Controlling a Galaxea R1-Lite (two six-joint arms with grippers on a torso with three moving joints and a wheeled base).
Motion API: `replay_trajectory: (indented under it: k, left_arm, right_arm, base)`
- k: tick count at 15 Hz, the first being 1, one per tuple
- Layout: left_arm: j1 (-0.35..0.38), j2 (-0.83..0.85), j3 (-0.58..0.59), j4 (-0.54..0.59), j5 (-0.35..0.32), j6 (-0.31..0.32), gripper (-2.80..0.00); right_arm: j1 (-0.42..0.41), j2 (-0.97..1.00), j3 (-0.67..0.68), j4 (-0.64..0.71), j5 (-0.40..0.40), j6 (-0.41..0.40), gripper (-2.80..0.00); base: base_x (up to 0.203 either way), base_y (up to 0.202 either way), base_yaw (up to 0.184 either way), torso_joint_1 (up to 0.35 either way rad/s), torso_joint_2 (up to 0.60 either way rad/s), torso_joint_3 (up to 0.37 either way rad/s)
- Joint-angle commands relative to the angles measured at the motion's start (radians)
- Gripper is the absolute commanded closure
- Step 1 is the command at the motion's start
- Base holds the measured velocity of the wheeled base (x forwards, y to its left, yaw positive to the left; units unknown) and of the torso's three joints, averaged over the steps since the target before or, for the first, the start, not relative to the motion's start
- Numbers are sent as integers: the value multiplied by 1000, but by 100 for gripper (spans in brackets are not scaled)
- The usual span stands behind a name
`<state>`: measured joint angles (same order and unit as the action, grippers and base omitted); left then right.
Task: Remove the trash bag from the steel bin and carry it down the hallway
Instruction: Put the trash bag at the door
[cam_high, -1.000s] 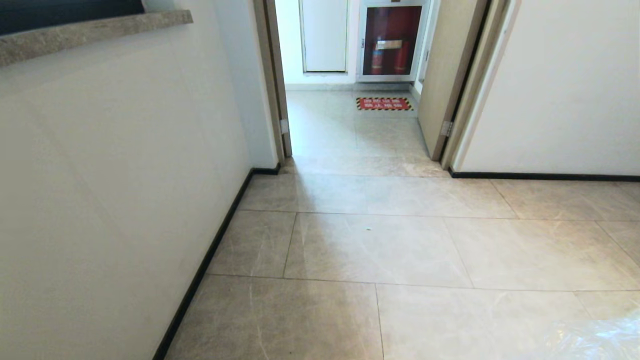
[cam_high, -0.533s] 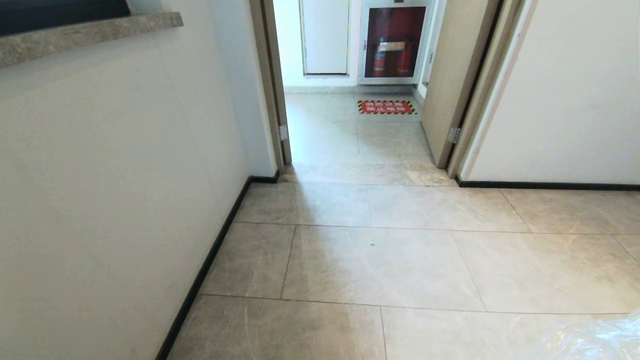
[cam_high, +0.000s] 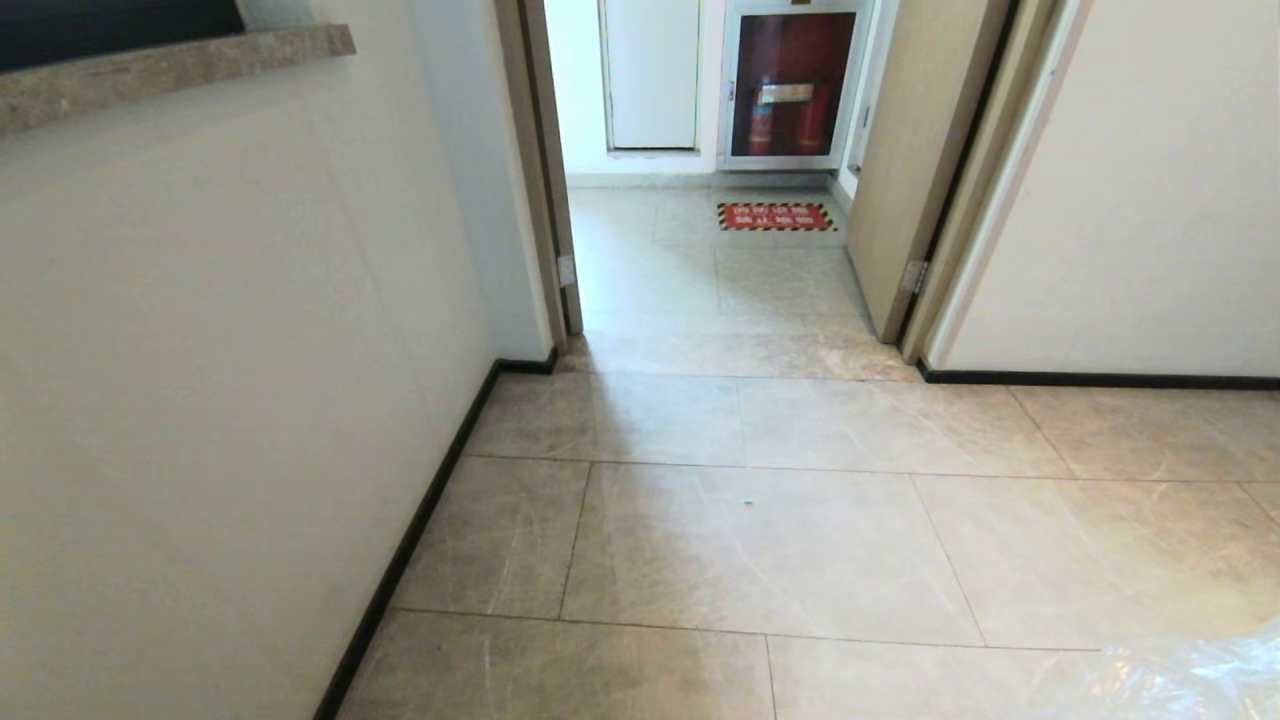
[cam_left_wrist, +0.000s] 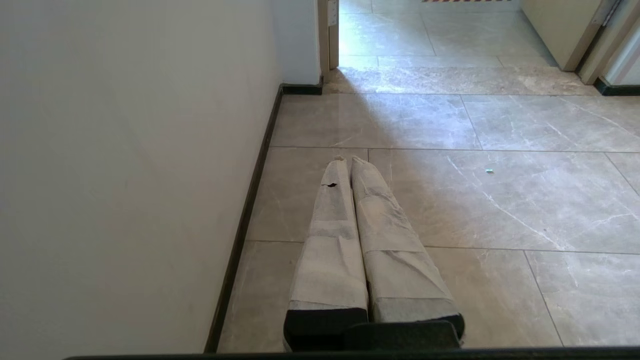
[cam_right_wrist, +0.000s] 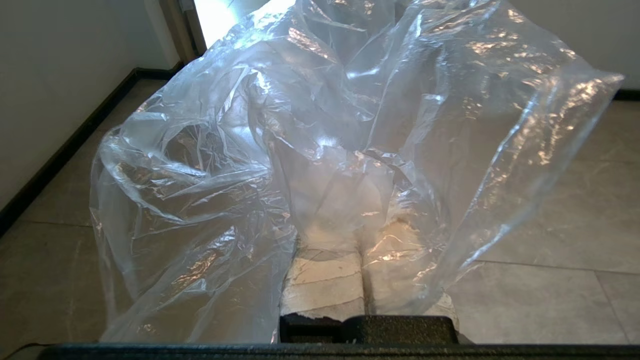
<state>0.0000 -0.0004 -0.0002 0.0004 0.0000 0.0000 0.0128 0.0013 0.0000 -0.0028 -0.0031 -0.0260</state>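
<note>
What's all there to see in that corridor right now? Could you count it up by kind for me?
Clear trash bag, draped over the shut right claw: 1
Robot claws, counting the shut, empty left claw: 2
Red fire extinguishers in the cabinet: 2
Red floor sign with striped border: 1
Small speck on the tiles: 1
Total: 7

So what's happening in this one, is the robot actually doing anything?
The robot is in the tiled hallway, facing an open doorway with a white wall on its left. Its right tool is shut on the clear trash bag, which billows over the fingers and shows at the head view's lower right corner. The left tool is shut, empty, held out above the floor. The steel bin is not in view.
</note>
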Motion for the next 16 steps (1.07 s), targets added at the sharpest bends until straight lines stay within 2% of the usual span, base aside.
replay_trajectory:
  k: [1, 16]
  left_arm:
    - [0, 0, 0, 0, 0, 0, 0]
    - [0, 0, 0, 0, 0, 0, 0]
  right_arm:
    - [0, 0, 2, 0, 0, 0, 0]
    - [0, 0, 3, -2, 3, -5, 0]
  base:
    - [0, 0, 0, 0, 0, 0]
    - [0, 0, 0, 0, 0, 0]
